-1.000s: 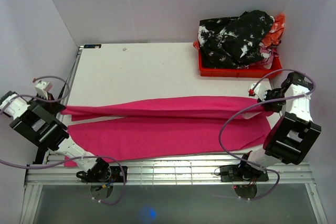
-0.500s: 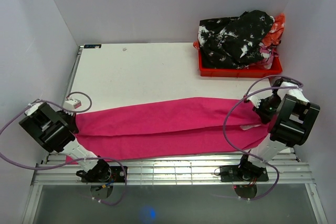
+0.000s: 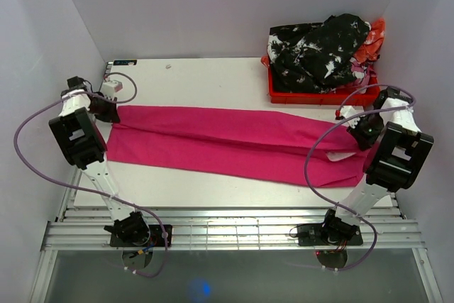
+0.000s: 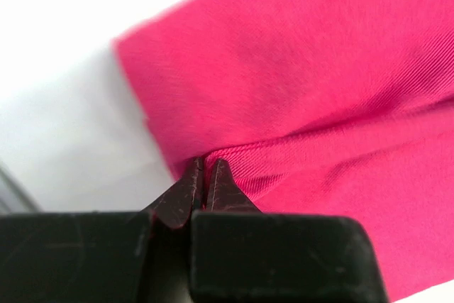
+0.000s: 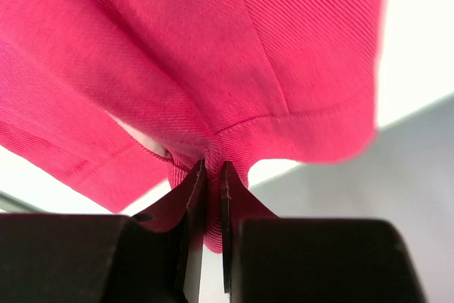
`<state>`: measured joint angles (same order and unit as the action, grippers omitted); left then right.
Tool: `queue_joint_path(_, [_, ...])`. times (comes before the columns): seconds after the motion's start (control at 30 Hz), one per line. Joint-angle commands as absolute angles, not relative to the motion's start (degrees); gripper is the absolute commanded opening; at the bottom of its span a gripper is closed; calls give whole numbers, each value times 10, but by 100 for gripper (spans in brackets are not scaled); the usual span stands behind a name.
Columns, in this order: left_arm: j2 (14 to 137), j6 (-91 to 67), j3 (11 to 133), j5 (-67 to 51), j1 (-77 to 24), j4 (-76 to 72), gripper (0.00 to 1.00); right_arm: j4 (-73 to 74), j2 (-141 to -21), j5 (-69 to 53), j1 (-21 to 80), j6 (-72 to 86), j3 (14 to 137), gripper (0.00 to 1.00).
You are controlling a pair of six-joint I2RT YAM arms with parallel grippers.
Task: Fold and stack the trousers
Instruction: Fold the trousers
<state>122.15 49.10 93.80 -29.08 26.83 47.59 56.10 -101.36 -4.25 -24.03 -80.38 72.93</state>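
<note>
Trousers (image 3: 227, 143), bright magenta-pink, lay stretched in one long band across the white worktop (image 3: 198, 83), from its left edge almost to its right edge, slanting a little toward the near edge on the right. They were doubled lengthwise, one layer over the other, with a soft crease running along the band.

My left gripper (image 4: 204, 164) sat at the left edge of the worktop, jaws pressed together on a hemmed fold at that end of the cloth. From the wrist view the tips met with only the thin fabric pinched between them, and bare worktop showed just beside the cloth's end.

My right gripper (image 5: 211, 168) was near the right edge, jaws narrow and clamped on a bunched fold of the other end. The cloth spread out from the pinch in creases, and a small pale patch showed under one fold.

At the far right corner stood a red plastic crate (image 3: 323, 96), apart from the trousers, heaped with black-and-white patterned clothes (image 3: 319, 51) and a bit of orange cloth (image 3: 372, 40). Purple cable (image 3: 312, 161) looped from each of my arms.
</note>
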Motion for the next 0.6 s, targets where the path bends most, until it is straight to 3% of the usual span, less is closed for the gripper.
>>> queue_joint_path(0.0, [1233,461,1054,-326,282,476,0,568,-1005,-61,-241,-794,804,8])
queue_joint_path(0.27, [1239,450,1246,-421,353,524,0,657,-948,-133,-280,-855,872,8])
queue_joint_path(0.4, [1202,521,1193,-446,401,547,0,645,-882,-101,-310,-939,744,8])
queue_joint_path(0.57, [1164,626,1037,-442,450,601,0,581,-831,-77,-313,-965,619,8])
